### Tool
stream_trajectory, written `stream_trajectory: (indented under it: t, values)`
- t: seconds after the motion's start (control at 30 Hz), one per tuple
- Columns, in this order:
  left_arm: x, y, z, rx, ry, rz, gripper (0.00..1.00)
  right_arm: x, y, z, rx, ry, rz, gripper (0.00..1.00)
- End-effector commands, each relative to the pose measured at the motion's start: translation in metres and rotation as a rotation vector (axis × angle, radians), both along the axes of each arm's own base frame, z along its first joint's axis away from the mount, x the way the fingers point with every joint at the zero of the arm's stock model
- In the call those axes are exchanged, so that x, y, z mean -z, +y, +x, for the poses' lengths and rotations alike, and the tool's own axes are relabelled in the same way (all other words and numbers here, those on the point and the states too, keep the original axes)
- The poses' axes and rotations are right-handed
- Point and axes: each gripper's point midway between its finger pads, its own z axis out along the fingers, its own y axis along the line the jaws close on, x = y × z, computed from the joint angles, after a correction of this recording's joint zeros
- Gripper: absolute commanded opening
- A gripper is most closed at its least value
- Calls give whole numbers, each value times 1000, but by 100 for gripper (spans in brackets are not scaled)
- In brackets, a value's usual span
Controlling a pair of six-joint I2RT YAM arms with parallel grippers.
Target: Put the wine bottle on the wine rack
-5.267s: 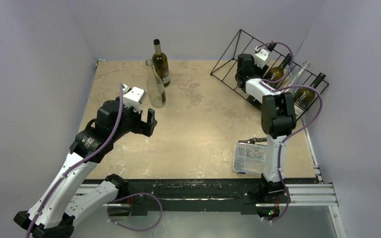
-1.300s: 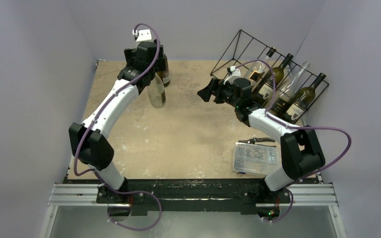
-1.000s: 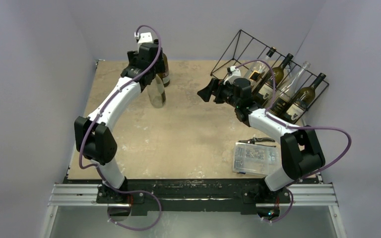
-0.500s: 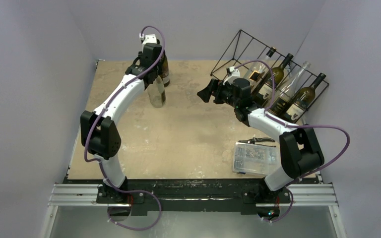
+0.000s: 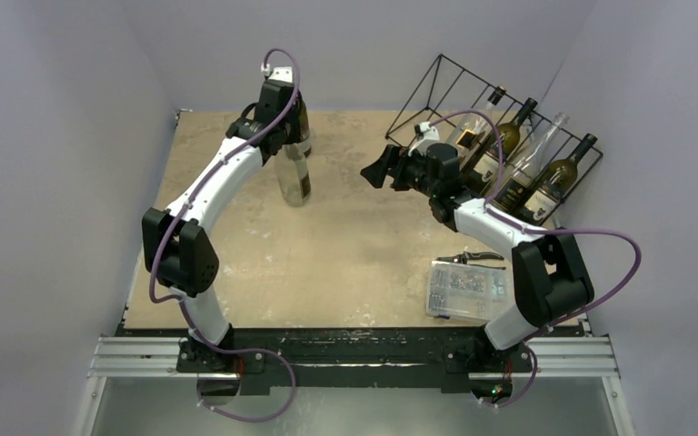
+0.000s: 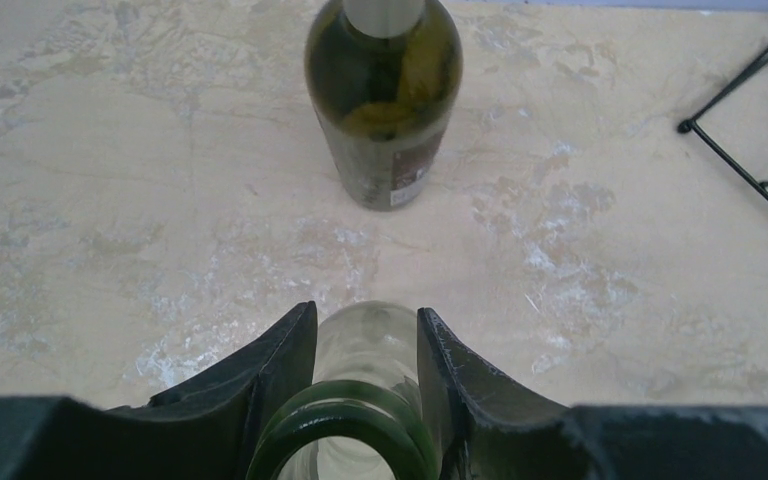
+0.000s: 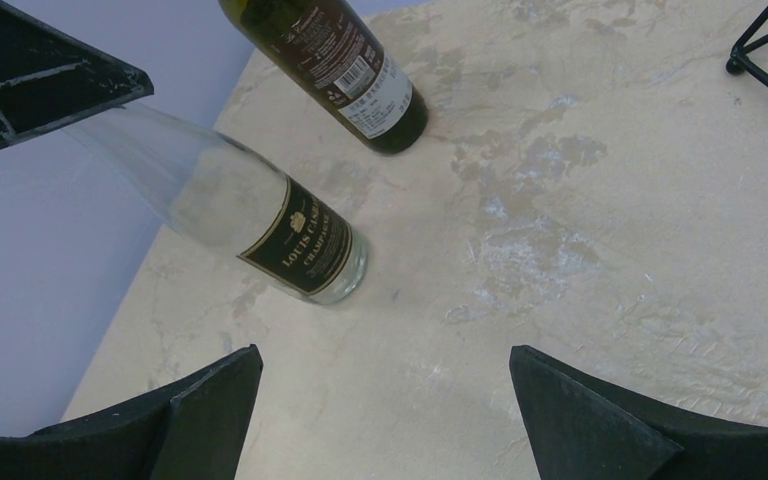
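Note:
A clear wine bottle (image 5: 295,182) with a black label stands at the back left of the table, leaning a little. My left gripper (image 5: 279,116) is shut on its neck. In the left wrist view both fingers press the clear neck (image 6: 368,345) just under the green rim. The right wrist view shows the same bottle (image 7: 260,215) tilted. A dark wine bottle (image 5: 303,129) stands upright just behind it. The black wire wine rack (image 5: 415,94) sits at the back right and holds several bottles. My right gripper (image 5: 374,171) hovers open between bottle and rack, with nothing in it.
A clear plastic parts box (image 5: 459,289) lies near the front right, with pliers (image 5: 473,258) just behind it. The rack's foot shows at the right edge of the left wrist view (image 6: 682,126) and the right wrist view (image 7: 735,65). Walls close in at the left, back and right.
My left gripper has closed on the clear bottle's neck, and the bottle has shifted slightly to the right and tilted. The right arm has moved away from the rack.

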Motion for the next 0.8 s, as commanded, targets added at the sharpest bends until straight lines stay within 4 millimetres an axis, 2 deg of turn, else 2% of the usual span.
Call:
stream_trajectory:
  t: [0.0, 0.17, 0.4, 0.57, 0.77]
  values:
    - [-57, -28, -26, 136, -93, -39, 0, -12, 8, 5, -38, -48, 16, 99]
    - [-67, -60, -46, 235, -137, -6, 0, -10, 8, 5, -38, -57, 18, 99]
    - [-79, -96, -60, 389, -142, -123, 0, -17, 3, 2, -21, -96, 12, 99]
    - [-81, -109, -66, 470, -132, -155, 0, -35, -4, -5, -7, -175, 14, 99]
    - [-76, -119, -80, 541, -70, -183, 0, -46, -15, -7, 34, -231, -16, 99]
